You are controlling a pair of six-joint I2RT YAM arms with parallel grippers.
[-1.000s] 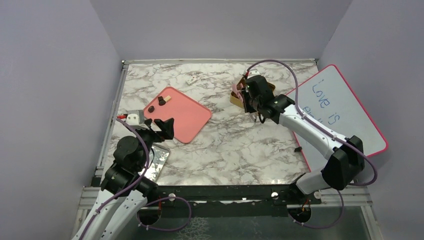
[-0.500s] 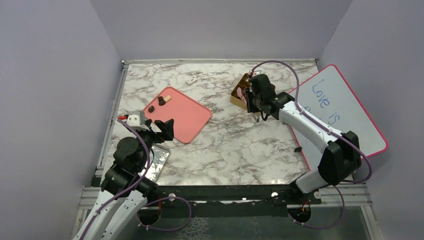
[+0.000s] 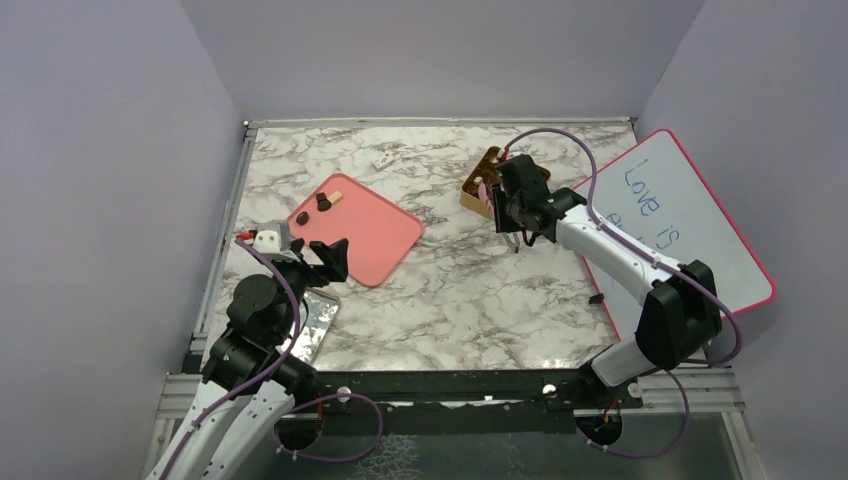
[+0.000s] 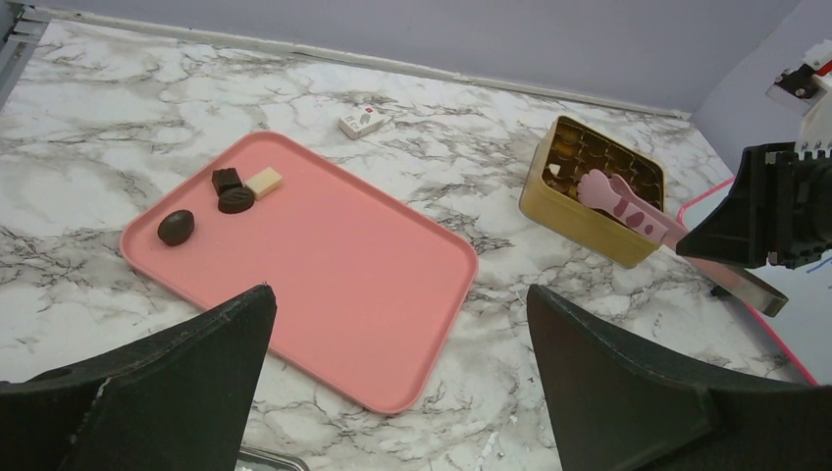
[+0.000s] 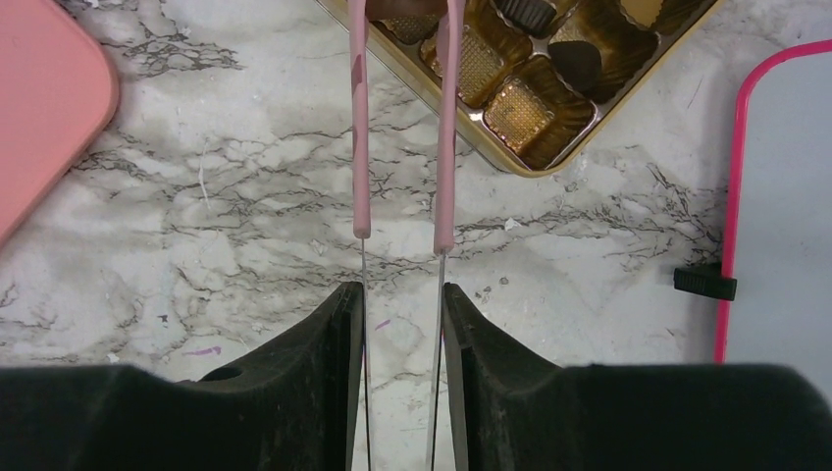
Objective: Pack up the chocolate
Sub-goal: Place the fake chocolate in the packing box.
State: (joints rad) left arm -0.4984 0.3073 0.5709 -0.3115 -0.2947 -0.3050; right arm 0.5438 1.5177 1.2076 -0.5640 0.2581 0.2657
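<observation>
Packing is partly done: some chocolate is sitting in the box, while four pieces are lying on the tray, well apart from the box. The right tool is pinching tweezers over the box. The left tool is hanging spread.

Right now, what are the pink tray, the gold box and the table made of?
The pink tray looks like plastic: one even matte colour, rounded moulded rim. The gold box looks like metal or foil-covered card; its walls shine, but I can't tell which. The table looks like marble, though the grey veins may just be printed.
</observation>
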